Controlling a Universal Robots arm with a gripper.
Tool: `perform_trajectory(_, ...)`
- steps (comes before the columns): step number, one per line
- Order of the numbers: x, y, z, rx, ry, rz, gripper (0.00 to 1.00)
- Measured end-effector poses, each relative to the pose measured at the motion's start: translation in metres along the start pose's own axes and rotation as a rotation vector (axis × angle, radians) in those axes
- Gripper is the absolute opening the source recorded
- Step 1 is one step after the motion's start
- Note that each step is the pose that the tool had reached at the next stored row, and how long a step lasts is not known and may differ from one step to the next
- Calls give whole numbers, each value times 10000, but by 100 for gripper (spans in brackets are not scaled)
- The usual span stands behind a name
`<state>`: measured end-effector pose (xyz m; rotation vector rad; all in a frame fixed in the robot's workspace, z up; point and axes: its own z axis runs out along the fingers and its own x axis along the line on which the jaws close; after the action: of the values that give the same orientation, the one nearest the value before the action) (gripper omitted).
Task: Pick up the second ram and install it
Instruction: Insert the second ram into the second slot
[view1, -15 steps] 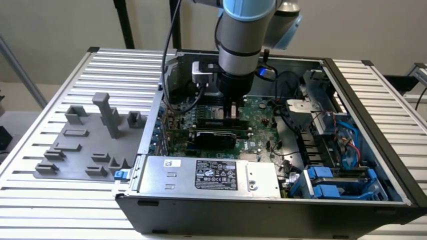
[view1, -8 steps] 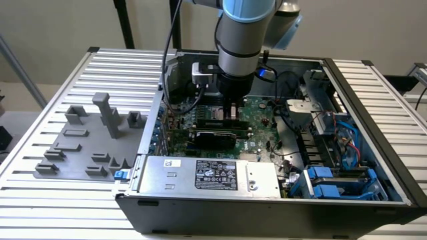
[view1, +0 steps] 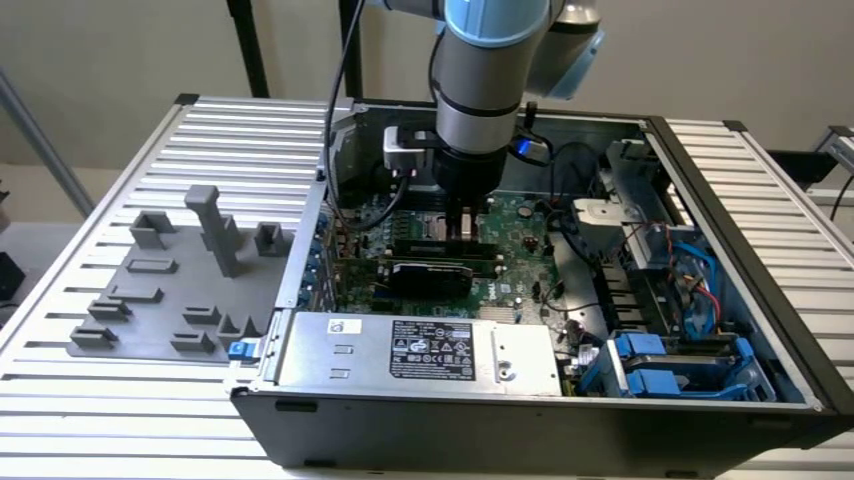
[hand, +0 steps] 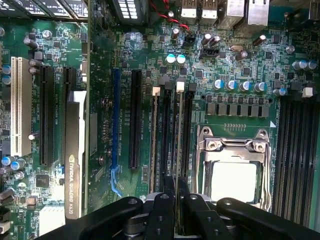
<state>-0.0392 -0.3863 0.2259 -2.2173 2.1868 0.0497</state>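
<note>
The hand (view1: 467, 228) is deep inside the open computer case (view1: 534, 420), straight down over the motherboard. Its fingers (hand: 165, 200) are pressed almost together, with just a sliver of a gap. In the wrist view a thin green edge runs out from between them along a memory slot. I take that edge to be the second ram (hand: 178, 140), pinched by its narrow top edge. So it lies directly under the hand rather than off to any side. Whether it is fully seated in the slot cannot be told.

What matters here is its long axis. In the exterior view the memory slots run from nine o'clock to three o'clock, and the stick looks lined up with them, between the fingers. From the hand in that view, the CPU socket (hand: 232, 175) is just beside the slots toward twelve o'clock. The black graphics card (hand: 75, 155) lies parallel toward six o'clock, a few slots away. Another slot (hand: 155, 140) in the same bank, one over on the graphics-card side, has a white latch at its end and may already hold a stick. The grey fixture blocks (view1: 214, 230) stand well apart on the tabletop (view1: 134, 400), out at nine o'clock from the case.
</note>
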Motion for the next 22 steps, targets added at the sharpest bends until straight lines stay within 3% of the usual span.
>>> perform_trajectory(22,-18,5,18,-2,54,4,14)
